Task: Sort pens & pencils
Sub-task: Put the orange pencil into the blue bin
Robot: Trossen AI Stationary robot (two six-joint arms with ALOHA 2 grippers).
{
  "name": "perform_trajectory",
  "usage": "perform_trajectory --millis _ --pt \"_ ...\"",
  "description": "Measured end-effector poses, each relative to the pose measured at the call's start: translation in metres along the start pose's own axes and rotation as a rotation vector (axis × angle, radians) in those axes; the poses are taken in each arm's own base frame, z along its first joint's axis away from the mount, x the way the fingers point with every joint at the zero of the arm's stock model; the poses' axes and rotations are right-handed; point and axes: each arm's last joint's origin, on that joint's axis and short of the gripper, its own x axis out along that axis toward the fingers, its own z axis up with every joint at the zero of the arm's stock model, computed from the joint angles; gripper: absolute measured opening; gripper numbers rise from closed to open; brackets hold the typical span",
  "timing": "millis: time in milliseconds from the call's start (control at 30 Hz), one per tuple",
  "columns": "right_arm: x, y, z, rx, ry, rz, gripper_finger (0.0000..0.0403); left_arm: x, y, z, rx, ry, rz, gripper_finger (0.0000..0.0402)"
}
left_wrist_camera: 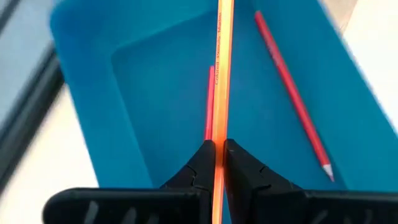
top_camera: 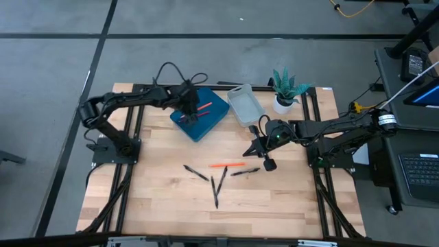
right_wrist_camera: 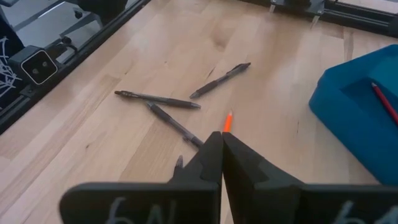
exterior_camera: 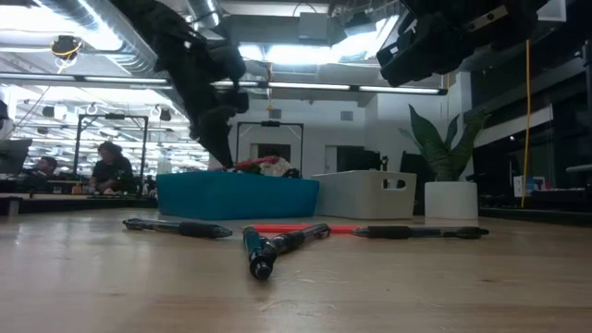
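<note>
The left gripper (left_wrist_camera: 217, 152) hangs directly over the blue plastic tray (top_camera: 214, 118) at the table's far left, pinching a thin orange pencil (left_wrist_camera: 221, 74) whose long axis runs straight out from the fingertips, over two red pencils (left_wrist_camera: 292, 102) already inside. The right gripper (right_wrist_camera: 219, 146), pressed together and empty, hovers over the slim black pens (top_camera: 218, 182) mid-table.
</note>
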Motion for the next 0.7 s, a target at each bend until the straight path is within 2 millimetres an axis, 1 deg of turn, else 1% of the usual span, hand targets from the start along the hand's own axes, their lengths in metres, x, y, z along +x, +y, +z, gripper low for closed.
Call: perform_trajectory --millis 200,400,700 --pt "0.0 0.0 -0.001 0.0 0.005 0.001 0.0012 0.018 0.0 0.009 0.025 0.033 -0.025 0.0016" --pt "0.0 0.0 -0.002 0.005 0.016 0.003 0.0012 0.032 0.004 0.006 0.014 0.075 -0.026 0.0016" --pt "0.0 0.0 -0.002 0.006 0.018 0.003 0.0012 0.033 0.007 0.006 0.005 0.081 -0.036 0.0016"
